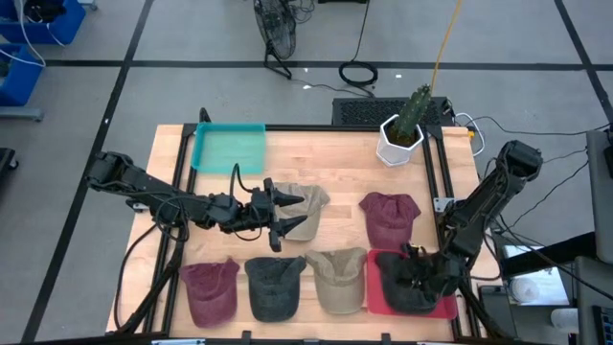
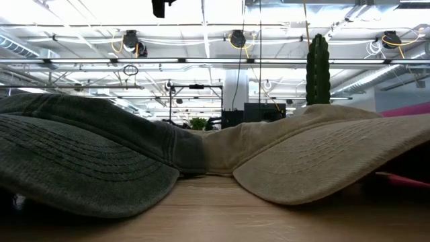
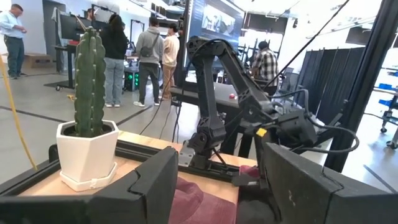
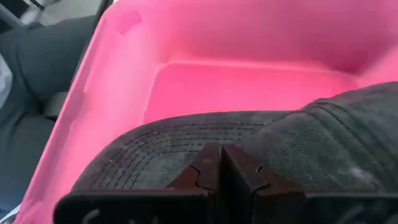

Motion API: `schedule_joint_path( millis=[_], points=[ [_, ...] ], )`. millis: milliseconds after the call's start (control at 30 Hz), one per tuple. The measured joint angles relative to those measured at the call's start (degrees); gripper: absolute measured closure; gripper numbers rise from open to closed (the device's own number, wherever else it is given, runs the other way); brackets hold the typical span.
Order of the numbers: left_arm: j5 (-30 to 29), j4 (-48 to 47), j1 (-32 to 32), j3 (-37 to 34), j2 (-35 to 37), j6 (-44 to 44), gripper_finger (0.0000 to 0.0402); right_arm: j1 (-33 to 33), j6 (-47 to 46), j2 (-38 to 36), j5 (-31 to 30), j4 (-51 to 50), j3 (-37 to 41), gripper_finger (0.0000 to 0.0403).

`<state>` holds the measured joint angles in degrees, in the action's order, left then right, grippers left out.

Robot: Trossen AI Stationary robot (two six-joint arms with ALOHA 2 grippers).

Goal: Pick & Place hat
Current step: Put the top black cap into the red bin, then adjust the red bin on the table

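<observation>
A black hat (image 1: 410, 280) lies in the pink tray (image 1: 375, 299) at the table's near right corner. My right gripper (image 1: 421, 261) is shut just above its brim (image 4: 186, 143), with nothing between the fingers. My left gripper (image 1: 284, 216) hangs open above the table's middle, level, over the edge of a tan hat (image 1: 306, 209). It points toward the right edge, and a maroon hat (image 3: 199, 202) lies ahead of its spread fingers. Along the near edge lie another maroon hat (image 1: 211, 289), a dark grey hat (image 1: 274, 286) and a second tan hat (image 1: 337, 278). My right gripper comes slanting down onto the black hat's stitched brim (image 4: 163, 149), near where it joins the crown. Its shut fingers (image 4: 208, 171) stand right at the cloth. I cannot tell whether they touch it. The hat lies flat in the tray.
A teal tray (image 1: 230, 146) sits at the far left. A cactus in a white pot (image 1: 402, 136) stands at the far right. A maroon hat (image 1: 388, 216) lies right of centre. Black rails (image 1: 433, 172) run along the table's sides. People stand in the room beyond.
</observation>
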<state>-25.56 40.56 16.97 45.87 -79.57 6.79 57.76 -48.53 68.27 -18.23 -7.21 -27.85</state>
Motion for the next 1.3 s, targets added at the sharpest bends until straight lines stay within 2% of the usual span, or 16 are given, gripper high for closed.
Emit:
schedule_joint_path(
  millis=[100,400,500,733,800,867,967,1033,1133,1300],
  points=[
    [0.00,0.00,0.00,0.00,0.00,-0.04,0.0163,-0.14,1.27,-0.07,-0.18,3.12,1.46,0.0395],
    [0.00,-0.04,-0.02,0.00,0.00,-0.06,0.0163,-0.65,1.59,-0.99,0.22,2.83,1.44,0.0395],
    [0.00,-0.04,0.00,0.00,0.00,-0.02,0.0163,-0.96,1.99,-3.01,0.79,1.26,0.10,0.0395],
    [-0.02,-0.04,0.00,0.00,0.00,0.00,0.0163,-2.24,9.31,-8.98,0.43,0.00,-5.19,0.0395],
    [-0.02,-0.04,-0.02,0.00,0.00,0.00,0.0163,-2.70,11.41,-10.66,-1.90,-3.06,-7.03,0.0395],
    [-0.02,-0.04,-0.01,0.00,0.00,0.01,0.0163,-3.50,11.96,-12.22,-7.16,-9.68,-8.82,0.0395],
    [-0.02,-0.04,0.00,0.00,0.00,0.02,0.0163,-5.61,10.05,-13.79,-15.07,-20.74,-9.50,0.0395],
    [-0.02,-0.04,-0.01,0.00,0.00,0.04,0.0163,-7.75,7.91,-14.25,-16.96,-26.63,-9.50,0.0395],
    [-0.02,-0.04,0.00,0.00,0.00,-0.02,0.0163,-11.00,5.27,-14.11,-15.85,-31.27,-8.94,0.0395],
    [-0.02,-0.04,0.00,0.00,0.00,-0.17,0.0163,-14.26,5.70,-14.12,-9.10,-27.77,-5.40,0.0395]
  ],
)
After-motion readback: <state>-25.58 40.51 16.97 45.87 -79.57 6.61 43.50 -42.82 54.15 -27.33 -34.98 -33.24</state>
